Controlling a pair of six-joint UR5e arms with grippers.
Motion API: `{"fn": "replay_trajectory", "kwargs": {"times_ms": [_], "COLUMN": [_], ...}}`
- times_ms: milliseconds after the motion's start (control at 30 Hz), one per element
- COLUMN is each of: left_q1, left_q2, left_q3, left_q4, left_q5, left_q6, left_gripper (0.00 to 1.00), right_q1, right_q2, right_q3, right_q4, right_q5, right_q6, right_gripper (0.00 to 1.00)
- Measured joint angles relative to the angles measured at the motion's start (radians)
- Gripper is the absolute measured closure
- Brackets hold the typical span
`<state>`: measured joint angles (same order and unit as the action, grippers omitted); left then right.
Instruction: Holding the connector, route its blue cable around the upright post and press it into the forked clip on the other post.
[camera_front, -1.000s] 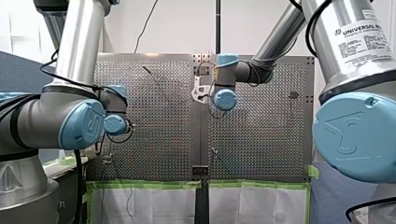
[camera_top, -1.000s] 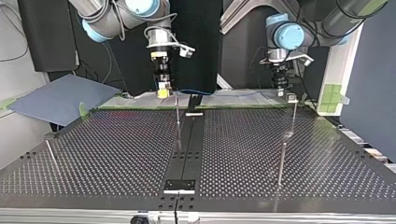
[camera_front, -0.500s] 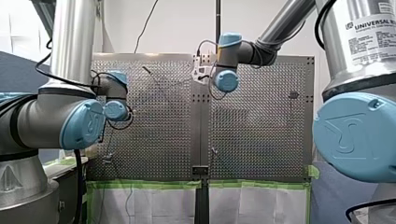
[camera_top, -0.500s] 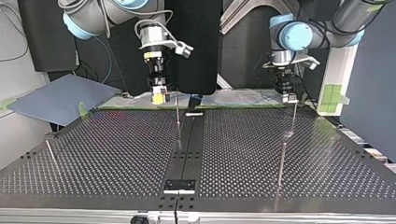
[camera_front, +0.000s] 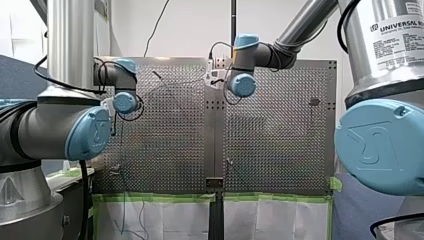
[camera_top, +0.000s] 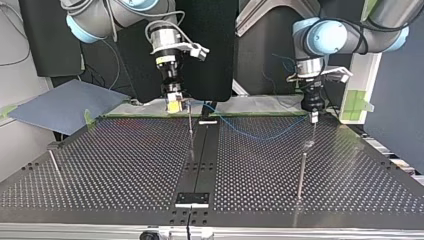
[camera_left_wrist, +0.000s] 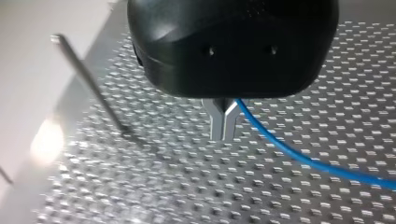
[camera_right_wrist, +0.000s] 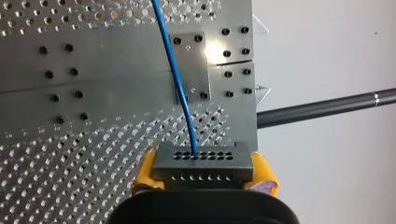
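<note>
Now, with my right gripper (camera_top: 173, 103) clamped on the dark grey connector (camera_right_wrist: 203, 164) and my left gripper (camera_left_wrist: 223, 126) pinching its thin blue cable (camera_top: 260, 136), which sags between them, keep tension while rounding the slim metal upright post (camera_top: 190, 131).

My left gripper (camera_left_wrist: 223, 128) hides where the blue cable (camera_left_wrist: 299, 154) starts (probably pinched).

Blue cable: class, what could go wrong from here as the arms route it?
The blue cable sags slack between my right end effector and my left end effector, so it might slip past the upright post on the wrong side. A hard pull could twist the connector out from between the yellow pads.
</note>
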<state>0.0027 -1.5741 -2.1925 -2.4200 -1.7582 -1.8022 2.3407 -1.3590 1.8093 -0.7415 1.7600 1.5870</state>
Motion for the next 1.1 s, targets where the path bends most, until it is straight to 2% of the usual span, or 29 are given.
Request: {"fn": "replay_trajectory", "kwargs": {"times_ms": [267,667,900,1100], "left_q1": [0.000,0.002,0.002,0.005], "left_q2": [0.070,0.177,0.180,0.145], "left_q3": [0.045,0.114,0.152,0.191], "left_q4": [-0.020,-0.060,-0.073,-0.094], "left_q5": [-0.002,-0.002,-0.002,0.000], "left_q6": [-0.041,-0.070,-0.082,-0.081], "left_gripper": [1.00,1.00,1.00,1.00], "right_q1": [-0.002,-0.006,-0.008,-0.003], "right_q2": [0.004,0.017,0.033,0.065], "right_q3": [-0.032,-0.107,-0.145,-0.179], "right_q4": [0.011,0.048,0.065,0.097], "right_q5": [-0.036,-0.081,-0.100,-0.128], "right_q6": [0.000,0.006,0.008,0.009], "right_gripper": [1.00,1.00,1.00,1.00]}}
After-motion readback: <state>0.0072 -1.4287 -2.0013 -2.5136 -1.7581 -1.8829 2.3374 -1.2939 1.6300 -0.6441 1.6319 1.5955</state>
